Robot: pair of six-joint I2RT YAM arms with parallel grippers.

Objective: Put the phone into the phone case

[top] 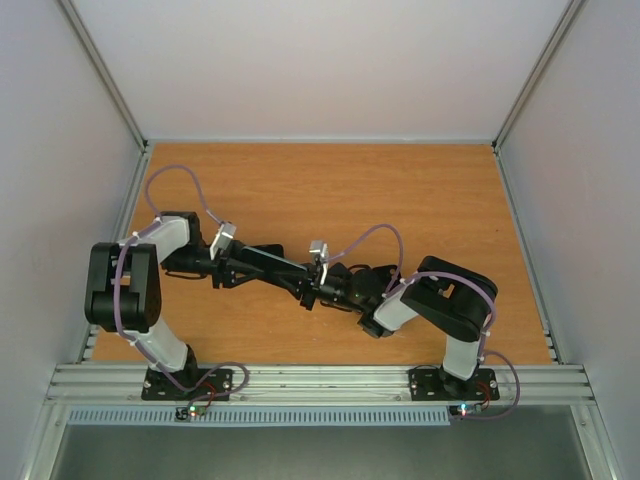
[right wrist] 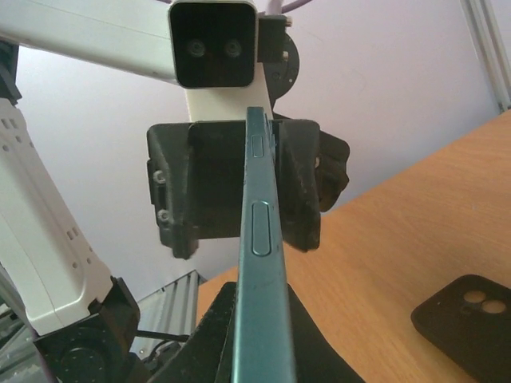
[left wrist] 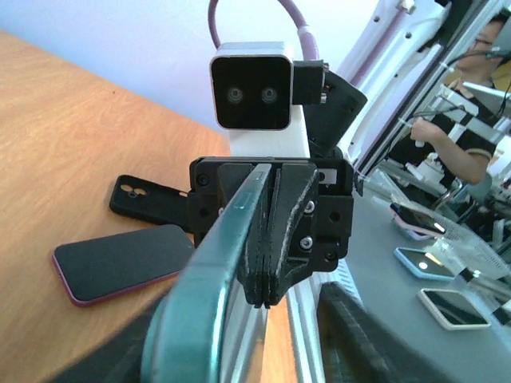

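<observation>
Though left gripper's (top: 240, 265) hold is unclear, right gripper (top: 310, 285) clamps the phone (right wrist: 262, 239), bridging both edge-up.

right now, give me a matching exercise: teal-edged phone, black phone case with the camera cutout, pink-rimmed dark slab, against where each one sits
1 teal-edged phone
2 black phone case
3 pink-rimmed dark slab

a flat on the wooden table, nearer the left wrist camera
b in the air, clamped in the right gripper
c on the table, partly behind that gripper in the left wrist view

pairs: 1-b, 2-c, 3-a
</observation>
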